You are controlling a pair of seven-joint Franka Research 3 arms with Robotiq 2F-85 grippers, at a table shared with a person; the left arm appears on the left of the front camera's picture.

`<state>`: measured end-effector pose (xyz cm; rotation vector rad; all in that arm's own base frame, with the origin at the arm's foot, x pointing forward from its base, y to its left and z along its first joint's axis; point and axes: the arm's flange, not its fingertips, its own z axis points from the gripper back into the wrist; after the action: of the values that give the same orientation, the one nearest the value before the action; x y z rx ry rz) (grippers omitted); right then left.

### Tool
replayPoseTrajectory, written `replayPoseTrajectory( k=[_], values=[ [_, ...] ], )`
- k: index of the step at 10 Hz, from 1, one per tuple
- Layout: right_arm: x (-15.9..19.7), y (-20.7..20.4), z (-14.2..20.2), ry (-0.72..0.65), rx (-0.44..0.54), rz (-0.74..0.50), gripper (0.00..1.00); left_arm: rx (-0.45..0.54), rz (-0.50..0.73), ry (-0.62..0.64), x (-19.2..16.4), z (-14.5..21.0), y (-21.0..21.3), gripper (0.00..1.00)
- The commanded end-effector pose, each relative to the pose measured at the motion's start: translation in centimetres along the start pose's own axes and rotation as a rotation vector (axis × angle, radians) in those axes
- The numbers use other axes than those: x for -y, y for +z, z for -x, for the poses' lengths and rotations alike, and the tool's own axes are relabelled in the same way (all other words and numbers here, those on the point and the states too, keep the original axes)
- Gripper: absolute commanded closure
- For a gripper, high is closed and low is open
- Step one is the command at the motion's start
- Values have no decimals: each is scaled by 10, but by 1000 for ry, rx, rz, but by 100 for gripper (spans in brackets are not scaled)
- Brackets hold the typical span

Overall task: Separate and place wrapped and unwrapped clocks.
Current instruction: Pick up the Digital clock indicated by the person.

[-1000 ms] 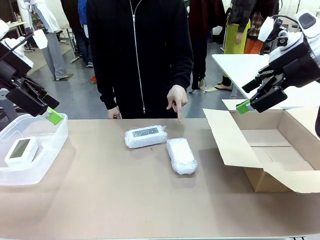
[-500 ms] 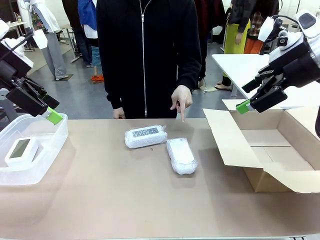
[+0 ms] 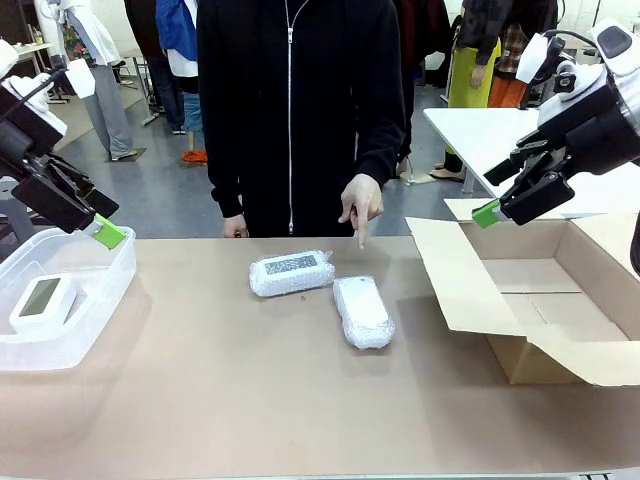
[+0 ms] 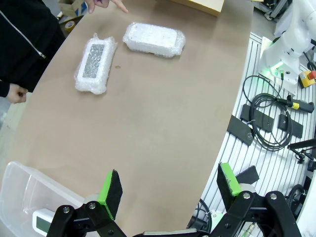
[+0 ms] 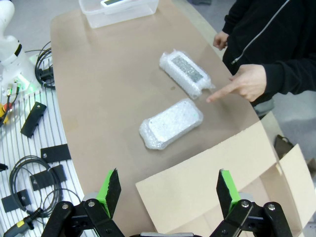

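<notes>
Two wrapped clocks lie mid-table in bubbly film: one [image 3: 291, 272] [image 4: 95, 62] [image 5: 186, 72] shows a dark face, the other [image 3: 362, 311] [image 4: 154, 39] [image 5: 171, 123] sits beside it toward the box. The bare unwrapped clock [image 3: 42, 301] [image 4: 45, 220] [image 5: 115, 2] rests inside the clear plastic bin [image 3: 100, 290] [image 4: 19, 187] [image 5: 106, 15] at the left. My left gripper [image 3: 100, 232] [image 4: 170, 185] hovers open above that bin. My right gripper [image 3: 490, 210] [image 5: 165, 190] hangs open above the cardboard box. The person's hand [image 3: 359, 205] [image 5: 244, 83] points a finger down near the wrapped clocks.
An open cardboard box [image 3: 540, 290] [image 5: 212, 182] with spread flaps stands at the right. The person in black [image 3: 290, 110] stands at the far edge. Cables and black plates [image 4: 269, 123] [image 5: 34, 163] lie on the slatted frame beside the table.
The person has shifted slightly to the right, and the pointing hand has moved a little with them. Both arms and all clocks have stayed still.
</notes>
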<state>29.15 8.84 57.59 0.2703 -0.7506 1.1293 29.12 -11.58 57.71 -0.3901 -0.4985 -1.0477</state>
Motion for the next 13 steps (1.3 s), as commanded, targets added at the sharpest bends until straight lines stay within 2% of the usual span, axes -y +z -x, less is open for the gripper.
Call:
replayPoseTrajectory(
  k=[1, 3, 4, 6, 8, 10, 12, 13],
  values=[
    [-1, -2, 2, -1, 10, -18, 0, -5, -8, 6, 0, -2, 0, 0],
    [0, 0, 0, 0, 0, 0, 0, -5, -8, 6, 0, -2, 0, 0],
    [-8, -4, -17, -116, -30, -74, 0, -5, -8, 6, 0, -2, 0, 0],
    [-24, -30, -70, -522, -155, -86, 0, -5, -8, 6, 0, -2, 0, 0],
    [-33, -72, -111, -767, -261, -27, 0, -5, -8, 6, 0, -2, 0, 0],
    [-49, -120, -131, -848, -360, 113, 0, -5, -8, 6, 0, -2, 0, 0],
    [-38, -177, -134, -946, -433, 153, 0, -5, -8, 6, 0, -2, 0, 0],
    [-26, -201, -124, -910, -435, 145, 0, -5, -8, 6, 0, -2, 0, 0]
  ],
)
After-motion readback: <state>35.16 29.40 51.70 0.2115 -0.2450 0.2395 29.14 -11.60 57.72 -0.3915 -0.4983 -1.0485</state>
